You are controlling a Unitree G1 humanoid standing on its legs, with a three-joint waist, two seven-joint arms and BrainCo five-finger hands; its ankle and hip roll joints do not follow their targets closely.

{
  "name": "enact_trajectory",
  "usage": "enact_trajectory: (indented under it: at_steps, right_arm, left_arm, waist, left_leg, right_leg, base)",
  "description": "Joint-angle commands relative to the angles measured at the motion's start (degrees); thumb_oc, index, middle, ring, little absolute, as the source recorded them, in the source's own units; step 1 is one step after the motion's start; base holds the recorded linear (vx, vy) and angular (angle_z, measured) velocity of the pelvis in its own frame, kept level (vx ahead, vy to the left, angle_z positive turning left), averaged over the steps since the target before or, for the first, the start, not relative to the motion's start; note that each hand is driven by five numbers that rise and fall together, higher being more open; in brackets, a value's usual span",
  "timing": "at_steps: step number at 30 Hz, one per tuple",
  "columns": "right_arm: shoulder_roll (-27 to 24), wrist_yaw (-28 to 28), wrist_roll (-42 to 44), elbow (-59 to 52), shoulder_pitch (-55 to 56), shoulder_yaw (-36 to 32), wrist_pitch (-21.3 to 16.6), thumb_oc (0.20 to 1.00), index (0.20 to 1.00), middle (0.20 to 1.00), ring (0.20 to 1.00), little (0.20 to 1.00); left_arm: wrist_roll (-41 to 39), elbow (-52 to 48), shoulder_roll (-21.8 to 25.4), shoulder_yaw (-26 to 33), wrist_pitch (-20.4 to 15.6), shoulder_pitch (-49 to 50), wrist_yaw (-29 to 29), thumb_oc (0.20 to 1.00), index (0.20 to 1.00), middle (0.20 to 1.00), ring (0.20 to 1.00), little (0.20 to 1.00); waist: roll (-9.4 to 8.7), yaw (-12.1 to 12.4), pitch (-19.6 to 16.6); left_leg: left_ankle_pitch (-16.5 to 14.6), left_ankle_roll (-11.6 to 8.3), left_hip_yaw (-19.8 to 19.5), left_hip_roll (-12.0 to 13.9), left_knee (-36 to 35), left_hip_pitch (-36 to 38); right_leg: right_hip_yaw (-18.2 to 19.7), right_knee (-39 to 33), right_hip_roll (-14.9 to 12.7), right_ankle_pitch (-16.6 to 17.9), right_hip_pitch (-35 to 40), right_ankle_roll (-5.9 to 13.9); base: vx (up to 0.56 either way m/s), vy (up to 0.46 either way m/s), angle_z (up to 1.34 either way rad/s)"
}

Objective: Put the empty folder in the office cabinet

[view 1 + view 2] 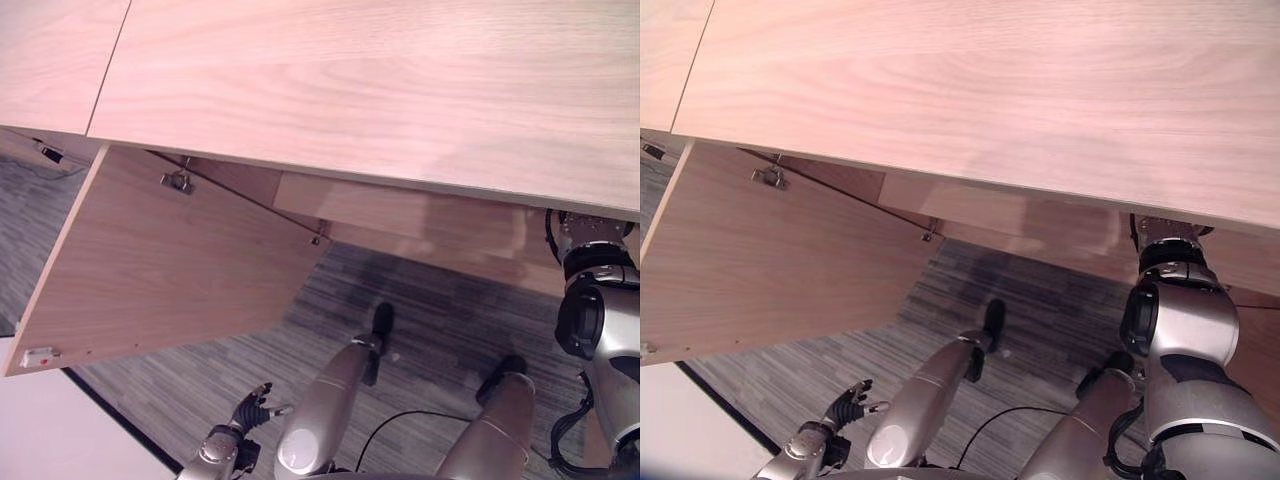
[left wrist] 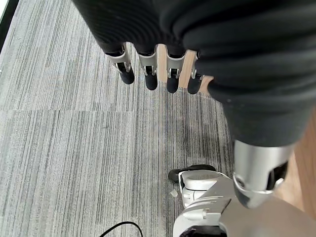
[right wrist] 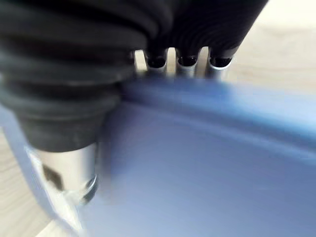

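Observation:
The office cabinet has a light wood top (image 1: 380, 90), and its door (image 1: 170, 270) stands swung open to the left. My right arm (image 1: 590, 255) reaches in under the top's front edge, so the eye views hide the hand. In the right wrist view my right hand (image 3: 64, 74) grips a blue folder (image 3: 207, 168), with fingers (image 3: 186, 66) behind its upper edge and the thumb (image 3: 66, 170) on the near face. Pale wood shows behind the folder. My left hand (image 1: 250, 408) hangs low beside the door, its fingers (image 2: 150, 74) straight and holding nothing.
Grey striped carpet (image 1: 450, 320) lies in front of the cabinet. The open door carries a metal hinge (image 1: 177, 181) near its top and a small catch (image 1: 38, 356) at its outer corner. A white surface (image 1: 50, 430) borders the carpet at the lower left.

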Motion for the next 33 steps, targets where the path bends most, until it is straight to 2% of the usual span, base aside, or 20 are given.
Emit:
enact_trajectory:
  at_steps: [1, 4, 10, 15, 16, 18, 19, 20, 21, 26, 30, 33]
  right_arm:
    - [-5.9, -4.5, -4.1, 6.2, 0.3, 0.9, 4.9, 1.0, 1.0, 1.0, 1.0, 1.0]
    - [-6.8, -6.5, -6.3, 10.3, -0.2, 1.4, 8.9, 1.0, 1.0, 1.0, 1.0, 1.0]
    - [-2.2, -12.5, -11.9, 14.8, 0.5, 3.9, 14.1, 1.0, 1.0, 1.0, 1.0, 1.0]
    - [2.5, -16.6, -14.1, 15.6, 4.3, 3.0, 14.1, 1.0, 1.0, 1.0, 1.0, 1.0]
    - [2.6, -16.7, -14.1, 15.4, 4.6, 2.9, 14.0, 1.0, 1.0, 1.0, 1.0, 1.0]
    - [5.3, -18.1, -15.4, 15.3, 6.8, 2.0, 14.2, 1.0, 1.0, 1.0, 1.0, 1.0]
    - [6.2, -18.6, -15.8, 14.9, 7.3, 1.8, 14.0, 1.0, 1.0, 1.0, 1.0, 1.0]
    - [6.3, -18.7, -15.9, 14.7, 7.4, 1.7, 14.0, 1.0, 1.0, 1.0, 1.0, 1.0]
    - [8.5, -19.4, -16.4, 14.2, 9.0, 1.3, 13.7, 1.0, 1.0, 1.0, 1.0, 1.0]
    - [13.0, -20.6, -16.9, 12.9, 11.1, 0.5, 12.9, 1.0, 1.0, 1.0, 1.0, 1.0]
    - [14.2, -19.8, -15.6, 12.5, 9.8, 0.6, 12.5, 1.0, 1.0, 1.0, 1.0, 1.0]
    - [13.4, -19.2, -15.2, 12.4, 7.5, 1.0, 12.7, 1.0, 1.0, 1.0, 1.0, 1.0]
  left_arm:
    - [-1.0, 3.1, 1.4, -0.1, -0.1, -1.9, 1.7, 1.0, 1.0, 1.0, 1.0, 1.0]
    - [-0.8, 3.3, 1.3, -0.9, 0.1, -2.9, 2.3, 1.0, 1.0, 1.0, 1.0, 1.0]
    - [-0.1, 7.5, -1.0, -1.7, -0.3, -6.6, 6.2, 1.0, 1.0, 1.0, 1.0, 1.0]
    - [-1.6, 9.0, -3.5, -1.9, -0.8, -8.5, 7.9, 1.0, 1.0, 1.0, 1.0, 1.0]
    - [-1.6, 9.1, -3.5, -2.0, -0.8, -8.4, 7.9, 1.0, 1.0, 1.0, 1.0, 1.0]
    - [-2.0, 9.7, -4.5, -1.9, -0.8, -8.8, 8.5, 1.0, 1.0, 1.0, 1.0, 1.0]
    - [-2.2, 9.8, -4.7, -1.9, -0.9, -8.9, 8.7, 1.0, 1.0, 1.0, 1.0, 1.0]
    - [-2.2, 9.8, -4.6, -1.8, -0.9, -8.9, 8.7, 1.0, 1.0, 1.0, 1.0, 1.0]
    - [-2.9, 9.6, -5.2, -1.7, -0.9, -9.2, 9.1, 1.0, 1.0, 1.0, 1.0, 1.0]
    - [-4.1, 9.5, -6.1, -1.5, -1.0, -10.0, 9.4, 1.0, 1.0, 1.0, 1.0, 1.0]
    - [-5.1, 9.7, -6.1, -1.2, -1.0, -10.6, 9.7, 1.0, 1.0, 1.0, 1.0, 1.0]
    - [-5.0, 9.8, -6.0, -1.5, -0.8, -10.8, 9.7, 1.0, 1.0, 1.0, 1.0, 1.0]
  waist:
    - [0.63, 0.2, 0.4]
    - [0.22, -0.1, 0.4]
    - [-1.73, -1.4, 0.4]
    - [-2.37, -2.4, 0.3]
    - [-2.3, -2.4, 0.6]
    - [-2.7, -2.8, 0.1]
    - [-2.74, -2.9, 0.4]
    - [-2.85, -3.0, 0.1]
    - [-3.01, -3.1, 0.2]
    - [-3.5, -3.3, -0.3]
    - [-3.65, -3.2, -0.7]
    - [-3.69, -3.0, -0.9]
  left_leg:
    - [-12.9, -3.57, -1.9, 4.8, 4.2, 4.2]
    - [-13.0, -3.68, -2.0, 5.0, 3.9, 4.7]
    - [-13.0, -3.77, -1.9, 5.5, 3.3, 5.9]
    - [-12.2, -3.76, -2.2, 5.8, 1.4, 7.8]
    - [-10.9, -3.64, -1.9, 5.8, 1.2, 7.5]
    - [-12.2, -3.76, -2.4, 5.9, 0.6, 9.0]
    - [-10.7, -3.64, -2.2, 6.0, 0.2, 8.9]
    - [-12.0, -3.77, -2.4, 6.0, 0.2, 9.5]
    - [-10.4, -3.61, -2.3, 6.2, -0.8, 9.8]
    - [-9.5, -3.89, -2.5, 6.6, -3.3, 11.2]
    - [-9.0, -3.95, -2.4, 6.6, -3.9, 11.2]
    - [-8.5, -4.07, -2.4, 6.5, -4.6, 11.3]
  right_leg:
    - [0.8, -2.3, 2.5, -1.8, 3.7, 1.93]
    - [0.7, -2.5, 2.7, -2.1, 4.2, 1.75]
    - [0.4, -2.4, 3.1, -2.1, 4.9, 1.34]
    - [-0.3, -4.4, 3.8, -1.4, 7.2, 1.21]
    - [-0.8, -4.8, 3.6, 0.0, 6.9, 0.83]
    - [-0.6, -5.3, 4.0, -1.2, 8.5, 1.28]
    - [-1.3, -6.1, 3.9, 0.5, 8.5, 0.89]
    - [-0.8, -5.8, 4.1, -1.0, 9.0, 1.29]
    - [-1.6, -7.1, 4.2, 0.8, 9.4, 0.97]
    - [-2.4, -9.1, 4.6, 1.4, 10.9, 1.25]
    - [-2.5, -9.4, 4.7, 1.9, 10.8, 1.29]
    - [-2.4, -9.5, 4.7, 2.1, 10.5, 1.42]
  base:
    - [0.0, 0.0, 0.0]
    - [0.05, -0.021, -0.03]
    - [0.02, -0.013, -0.05]
    - [-0.01, 0.004, -0.01]
    - [0.03, 0.007, -0.1]
    - [0.03, 0.019, -0.13]
    - [0.0, 0.0, 0.0]
    - [-0.08, 0.031, -0.05]
    - [0.02, 0.001, -0.09]
    - [0.0, 0.006, -0.06]
    - [0.0, -0.002, -0.05]
    - [0.0, 0.0, 0.0]
